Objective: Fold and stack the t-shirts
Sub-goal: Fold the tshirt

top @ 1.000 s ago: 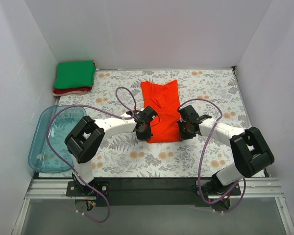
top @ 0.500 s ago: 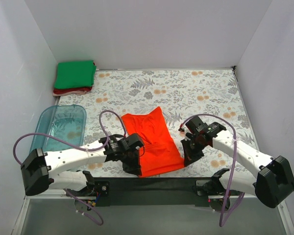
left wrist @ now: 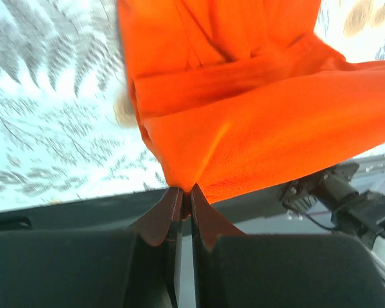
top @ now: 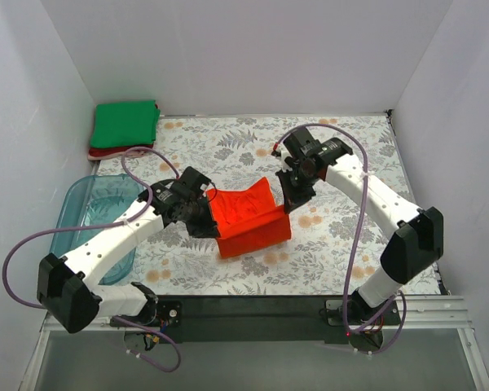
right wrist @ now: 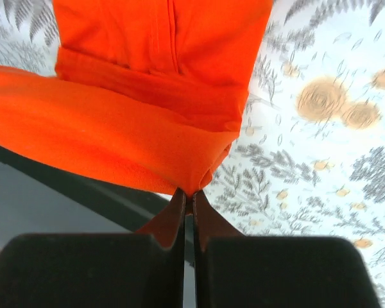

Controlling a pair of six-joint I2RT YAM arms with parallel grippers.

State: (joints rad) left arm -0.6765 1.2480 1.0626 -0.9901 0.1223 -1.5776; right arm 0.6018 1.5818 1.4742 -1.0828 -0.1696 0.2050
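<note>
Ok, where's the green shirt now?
Top view: the green shirt sits atop the dark red shirt at the far left table corner, beyond the tub.

Left arm and right arm reaching inward, both jaws pinched closed

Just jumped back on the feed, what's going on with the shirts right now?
Both arms are mid-fold on the orange-red t-shirt. The left gripper and right gripper are each pinched shut on a corner of one edge, holding it raised so the cloth sags between them, while the rest lies on the table. The green t-shirt sits folded on the dark red t-shirt in the far left corner. The blue tub is untouched.
</note>
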